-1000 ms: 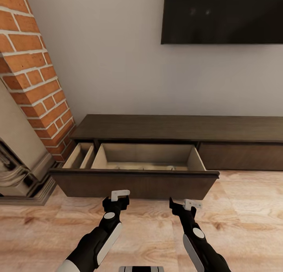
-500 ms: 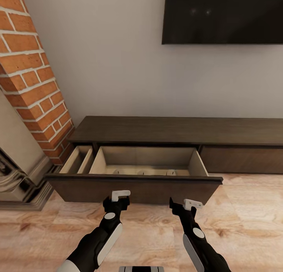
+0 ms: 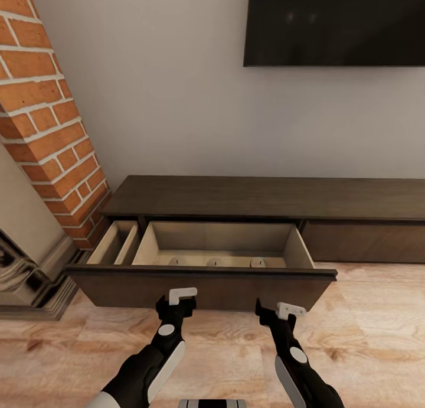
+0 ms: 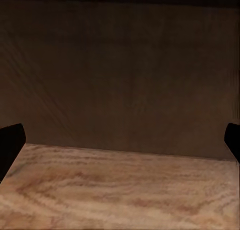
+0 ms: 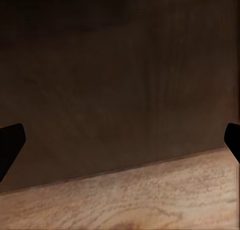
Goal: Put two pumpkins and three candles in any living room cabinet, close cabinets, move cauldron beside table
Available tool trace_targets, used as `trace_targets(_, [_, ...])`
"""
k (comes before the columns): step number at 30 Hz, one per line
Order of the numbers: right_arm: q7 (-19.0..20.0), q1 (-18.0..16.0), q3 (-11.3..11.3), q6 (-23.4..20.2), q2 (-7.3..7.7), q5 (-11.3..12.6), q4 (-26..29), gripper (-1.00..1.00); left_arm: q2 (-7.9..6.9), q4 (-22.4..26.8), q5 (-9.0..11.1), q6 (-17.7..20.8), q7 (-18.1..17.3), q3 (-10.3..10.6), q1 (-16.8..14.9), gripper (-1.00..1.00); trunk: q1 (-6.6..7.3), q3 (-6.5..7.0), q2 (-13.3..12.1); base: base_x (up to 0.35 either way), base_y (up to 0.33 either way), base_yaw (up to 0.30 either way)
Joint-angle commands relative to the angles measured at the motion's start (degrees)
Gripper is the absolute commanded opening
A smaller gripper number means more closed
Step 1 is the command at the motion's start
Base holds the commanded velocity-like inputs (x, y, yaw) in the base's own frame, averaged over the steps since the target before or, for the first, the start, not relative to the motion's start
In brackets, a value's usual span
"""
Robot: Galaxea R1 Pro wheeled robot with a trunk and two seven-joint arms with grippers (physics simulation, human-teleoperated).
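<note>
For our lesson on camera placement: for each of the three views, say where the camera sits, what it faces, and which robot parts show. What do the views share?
Head view: high on the robot, looking down at the open cabinet, both arms showing.
Left wrist view: near the left end effector, facing the drawer front, fingertips showing.
Right wrist view: near the right end effector, same.
Shared: drawer front and wooden floor.

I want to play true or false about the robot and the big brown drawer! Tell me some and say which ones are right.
1. The cabinet has its wide drawer pulled out. True.
2. Three candles sit in the drawer. True, their tops peek over the front.
3. The left pincer holds a pumpkin. False, it is open and empty.
4. The right pincer is inside the drawer. False, it is in front of it, above the floor.
5. A dark screen hangs on the wall. True.
</note>
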State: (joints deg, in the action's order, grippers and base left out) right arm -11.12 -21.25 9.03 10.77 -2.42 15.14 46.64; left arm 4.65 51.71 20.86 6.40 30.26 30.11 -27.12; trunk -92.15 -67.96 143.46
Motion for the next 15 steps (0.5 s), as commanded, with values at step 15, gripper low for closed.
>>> trace_targets(15, [-0.3, -0.2, 0.4, 1.9, 0.04, 0.6, -2.7, 1.0, -0.03, -1.9, 0.3, -3.7, 0.3, 1.0, 0.0, 1.0, 0.01, -0.04, 0.0, 0.136, 0.0, 0.0])
